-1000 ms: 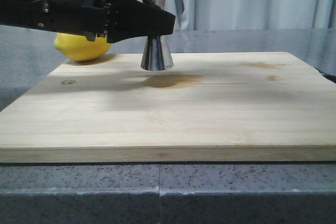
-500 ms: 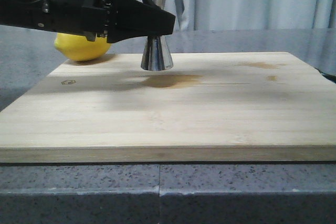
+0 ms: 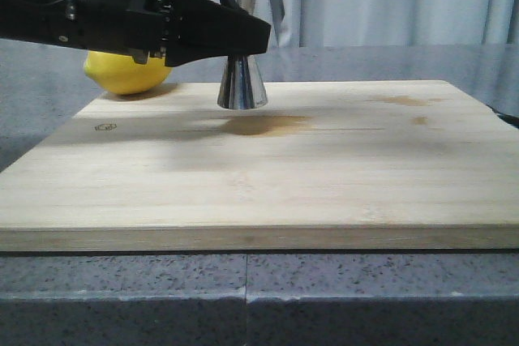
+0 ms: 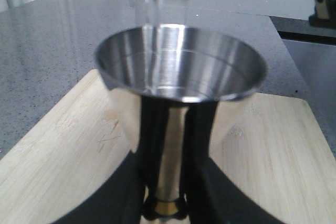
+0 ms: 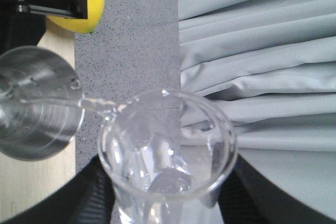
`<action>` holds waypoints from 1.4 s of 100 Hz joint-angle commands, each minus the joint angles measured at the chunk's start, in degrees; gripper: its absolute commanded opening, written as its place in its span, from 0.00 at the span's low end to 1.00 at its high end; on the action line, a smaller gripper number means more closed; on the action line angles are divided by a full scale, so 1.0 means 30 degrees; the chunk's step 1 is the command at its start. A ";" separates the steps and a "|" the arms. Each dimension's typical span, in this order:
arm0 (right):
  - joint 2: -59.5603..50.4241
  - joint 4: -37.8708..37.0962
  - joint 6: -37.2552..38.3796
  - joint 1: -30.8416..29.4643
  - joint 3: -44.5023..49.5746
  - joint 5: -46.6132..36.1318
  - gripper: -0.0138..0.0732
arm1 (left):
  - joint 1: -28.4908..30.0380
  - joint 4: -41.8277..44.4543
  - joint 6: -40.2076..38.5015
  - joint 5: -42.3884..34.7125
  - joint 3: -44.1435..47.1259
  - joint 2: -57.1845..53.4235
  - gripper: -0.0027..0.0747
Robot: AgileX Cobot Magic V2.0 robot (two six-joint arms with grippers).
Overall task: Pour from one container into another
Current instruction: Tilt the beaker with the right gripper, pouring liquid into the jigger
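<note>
Front view, left to right: the left gripper (image 3: 243, 38) reaches in from upper left, clamping the upright jigger (image 3: 242, 85) at its waist just above the board (image 3: 324, 168). In the right wrist view, the right gripper (image 5: 168, 203) holds the tipped beaker (image 5: 167, 153), spout toward the jigger's mouth, a clear stream (image 5: 79, 102) crossing.

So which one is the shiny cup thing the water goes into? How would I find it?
Look at the big wooden board on the grey counter. Near its back edge, beside the yellow lemon, the left gripper holds the steel jigger upright at its waist. It is the only mirror-bright metal thing, hourglass-shaped with a thin gold band, unlike the clear glass beaker tipped above it.
</note>
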 commanded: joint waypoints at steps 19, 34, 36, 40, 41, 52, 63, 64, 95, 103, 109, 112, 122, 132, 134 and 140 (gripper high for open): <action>-0.0598 -0.1385 -0.0125 0.0035 -0.0719 -0.1142 0.48 | -0.0162 -0.1502 0.0021 0.1144 -0.0517 -0.0678 0.18; -0.0598 -0.1483 -0.0125 0.0035 -0.0719 -0.1315 0.48 | -0.0162 -0.1565 0.0021 0.1144 -0.0517 -0.0678 0.18; -0.0598 -0.1533 -0.0125 0.0035 -0.0719 -0.1349 0.48 | -0.0162 -0.1565 0.0021 0.1101 -0.0517 -0.0678 0.18; -0.0598 -0.1573 -0.0125 0.0035 -0.0719 -0.1413 0.48 | -0.0162 -0.1565 0.0021 0.1054 -0.0517 -0.0678 0.18; -0.0598 -0.1623 -0.0125 0.0035 -0.0719 -0.1455 0.48 | -0.0162 -0.1565 0.0021 0.1012 -0.0517 -0.0678 0.18; -0.0598 -0.1937 -0.0125 0.0035 -0.0719 -0.1534 0.48 | -0.0162 -0.1565 0.0021 0.0787 -0.0517 -0.0678 0.18; -0.0598 -0.2084 -0.0125 0.0035 -0.0719 -0.1534 0.48 | -0.0162 -0.1565 0.0021 0.0708 -0.0517 -0.0678 0.18; -0.0598 -0.2078 -0.0125 0.0035 -0.0719 -0.1534 0.48 | -0.0162 -0.1565 0.0021 0.0708 -0.0517 -0.0678 0.18; -0.0598 -0.3156 -0.0125 0.0035 -0.0719 -0.1534 0.48 | -0.0162 -0.1565 0.0021 0.0708 -0.0517 -0.0678 0.18; -0.0598 -0.3284 -0.0125 0.0035 -0.0719 -0.1534 0.48 | -0.0162 -0.1565 0.0021 0.0708 -0.0517 -0.0678 0.18; -0.0598 -0.3407 -0.0125 0.0035 -0.0719 -0.1534 0.48 | -0.0162 -0.1565 0.0021 0.0708 -0.0517 -0.0678 0.18; -0.0598 -0.3457 -0.0125 0.0035 -0.0719 -0.1564 0.48 | -0.0162 -0.1565 0.0021 0.0708 -0.0517 -0.0678 0.18; -0.0598 -0.3531 -0.0125 0.0035 -0.0719 -0.1564 0.48 | -0.0162 -0.1565 0.0021 0.0708 -0.0517 -0.0678 0.18; -0.0598 -0.3531 -0.0125 0.0035 -0.0719 -0.1693 0.48 | -0.0162 -0.1565 0.0021 0.0708 -0.0517 -0.0678 0.18; -0.0598 -0.3531 -0.0125 0.0035 -0.0719 -0.1697 0.48 | -0.0162 -0.1565 0.0021 0.0708 -0.0517 -0.0678 0.18; -0.0598 -0.3788 -0.0125 0.0035 -0.0719 -0.1838 0.48 | -0.0162 -0.1565 0.0021 0.0708 -0.0517 -0.0678 0.18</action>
